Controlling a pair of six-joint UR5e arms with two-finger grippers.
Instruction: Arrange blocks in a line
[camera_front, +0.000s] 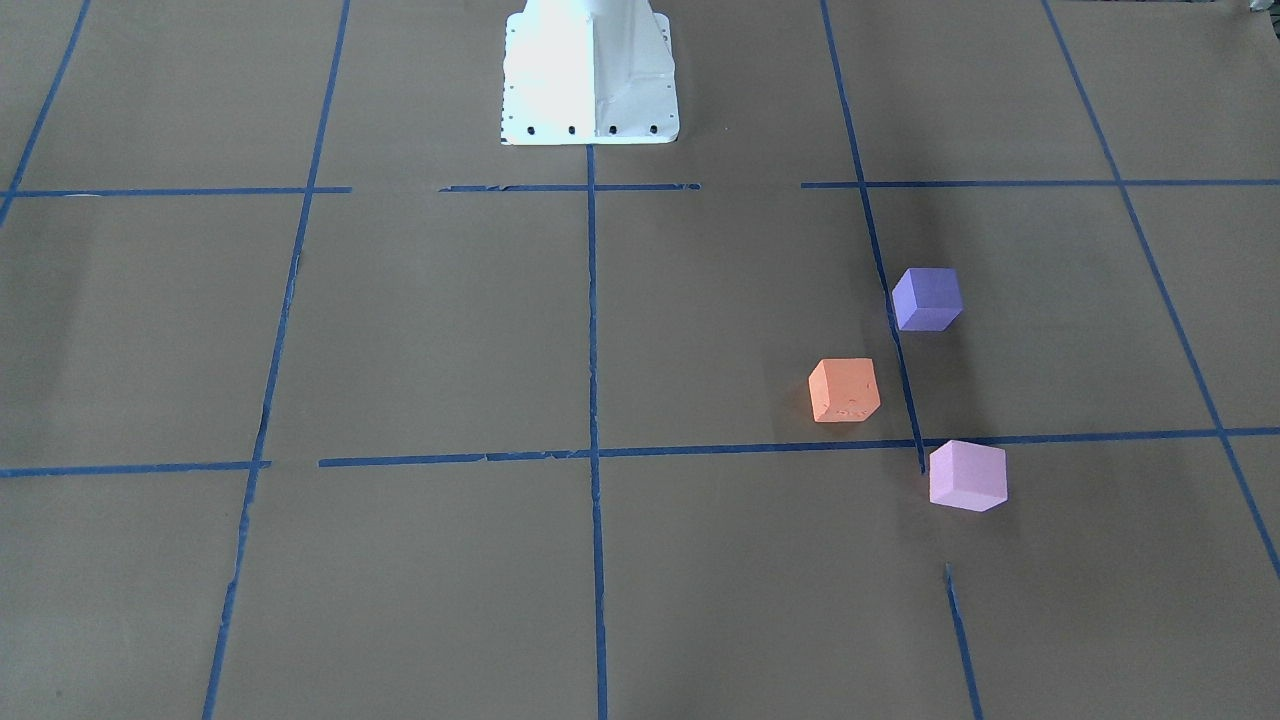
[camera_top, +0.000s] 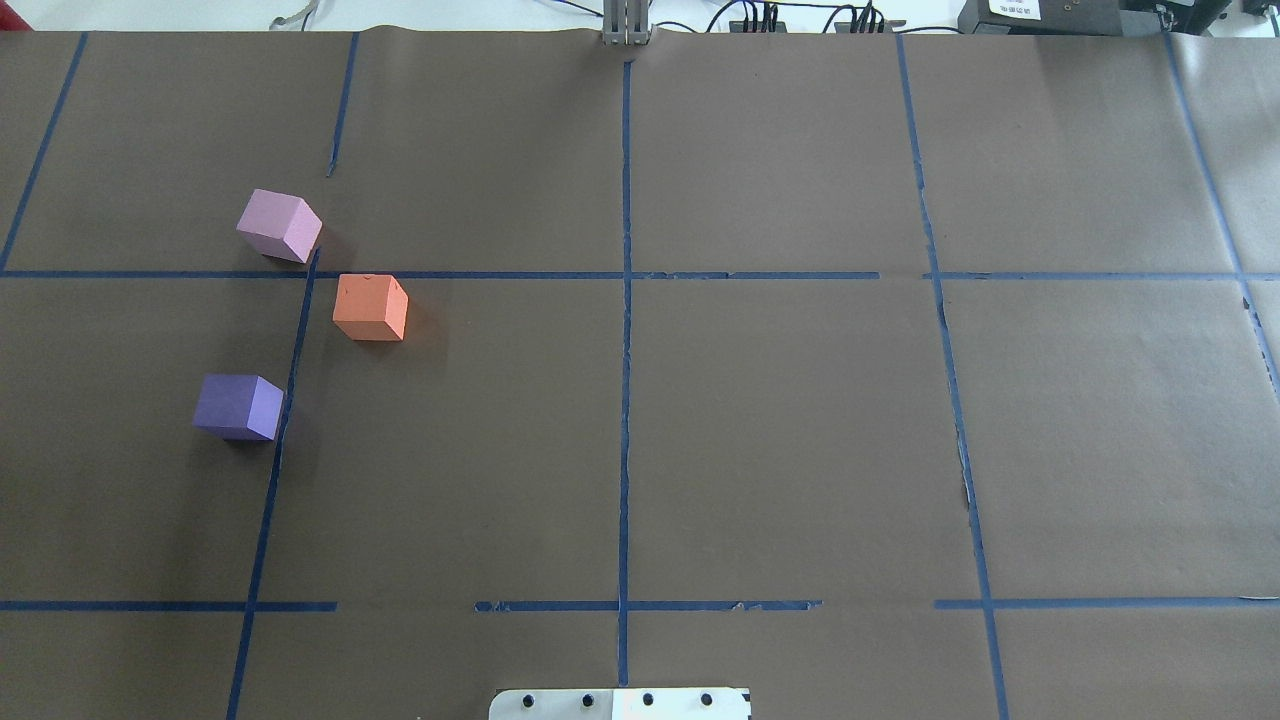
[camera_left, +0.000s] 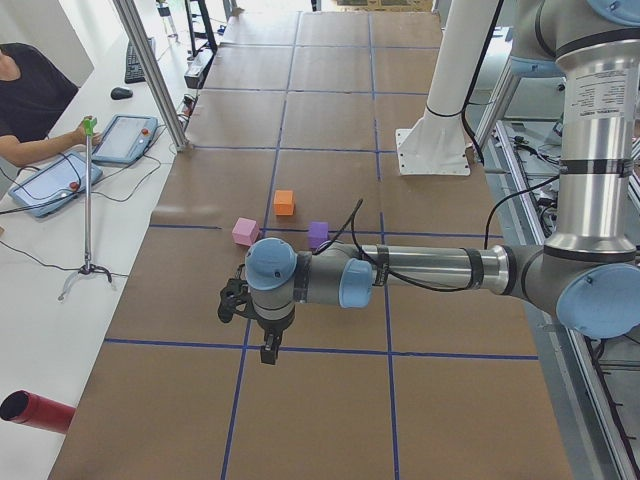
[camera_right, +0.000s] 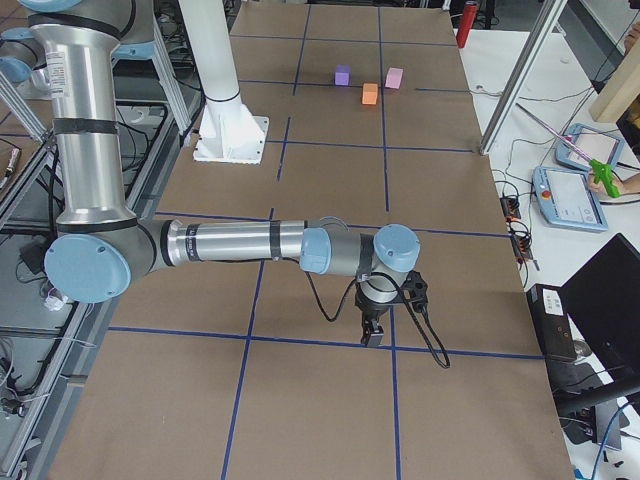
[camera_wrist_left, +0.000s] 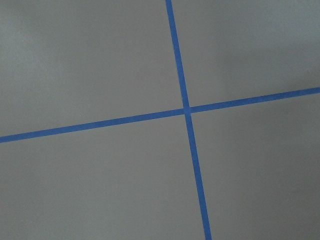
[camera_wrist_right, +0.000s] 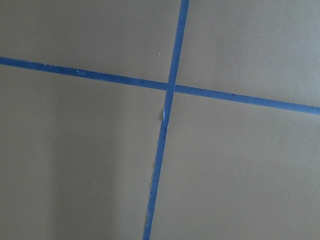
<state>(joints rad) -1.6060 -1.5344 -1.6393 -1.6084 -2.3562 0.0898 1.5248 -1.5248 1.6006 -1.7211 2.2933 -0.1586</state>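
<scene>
Left pincer (camera_left: 270, 354): hangs over bare desk (camera_top: 780, 420), short of the blocks. Released or clenched: cannot tell. Right pincer (camera_right: 373, 337): at the far end, well apart from them; state likewise cannot tell (both show in the side views only).

Blocks: orange block (camera_top: 370, 308), violet block (camera_top: 240, 407) and pink block (camera_top: 280, 226) sit apart on the robot's left half, in a bent cluster with orange offset. Judgement: no line yet, all placing remains.

Overhead and front views show the spacing but no arms. Wrist cameras show only tape crossings (camera_wrist_left: 186, 110).
</scene>
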